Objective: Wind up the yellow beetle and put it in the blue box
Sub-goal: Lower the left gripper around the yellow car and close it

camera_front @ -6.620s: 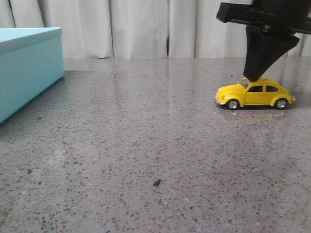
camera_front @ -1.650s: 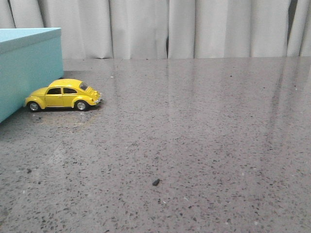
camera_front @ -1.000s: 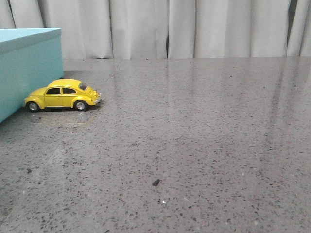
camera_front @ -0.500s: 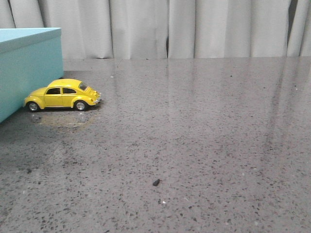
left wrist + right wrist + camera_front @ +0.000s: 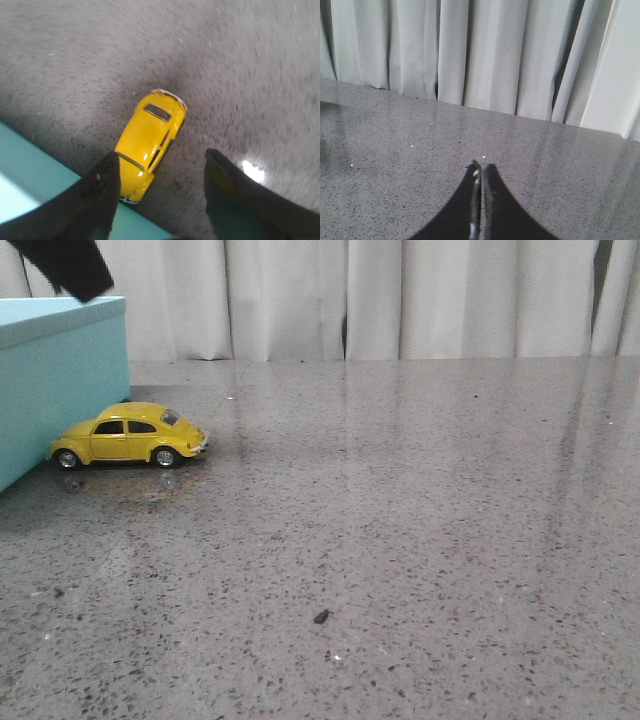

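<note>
Beside the blue box (image 5: 60, 380), the yellow beetle (image 5: 129, 435) sits below the wide-open, empty left tool (image 5: 160, 170).

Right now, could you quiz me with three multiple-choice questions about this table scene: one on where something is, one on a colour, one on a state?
1. Where is the car?
A. inside the box
B. on the table beside the box
C. on the lid

2. What colour is the car?
A. red
B. yellow
C. green

3. How is the left tool?
A. open, above the car
B. shut on the car
C. gripping the box

Answers: 1 B, its wheels rest on the table; 2 B, its body is bright yellow; 3 A, the wrist view shows its fingers spread, holding nothing.
</note>
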Motion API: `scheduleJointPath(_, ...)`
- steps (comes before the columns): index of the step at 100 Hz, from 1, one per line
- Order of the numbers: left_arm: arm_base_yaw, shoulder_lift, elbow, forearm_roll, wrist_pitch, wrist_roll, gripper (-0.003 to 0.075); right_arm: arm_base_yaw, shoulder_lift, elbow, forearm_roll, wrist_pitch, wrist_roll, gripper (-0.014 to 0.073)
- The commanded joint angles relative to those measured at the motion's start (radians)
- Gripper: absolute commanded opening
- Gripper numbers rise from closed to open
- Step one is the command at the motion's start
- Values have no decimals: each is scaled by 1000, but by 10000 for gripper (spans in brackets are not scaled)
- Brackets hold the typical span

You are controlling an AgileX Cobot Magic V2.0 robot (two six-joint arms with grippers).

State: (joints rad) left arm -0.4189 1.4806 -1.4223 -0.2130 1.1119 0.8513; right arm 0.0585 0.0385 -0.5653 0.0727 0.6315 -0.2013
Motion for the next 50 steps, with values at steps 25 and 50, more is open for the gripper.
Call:
scheduleJointPath(25,-70,92,-87,52,50,196,365,-3,16,-1,-6,-66,-12,-48)
scheduleJointPath(50,-50,144,-97,80,-6,196,412,-1,16,-1,-6,-43,-12,-48)
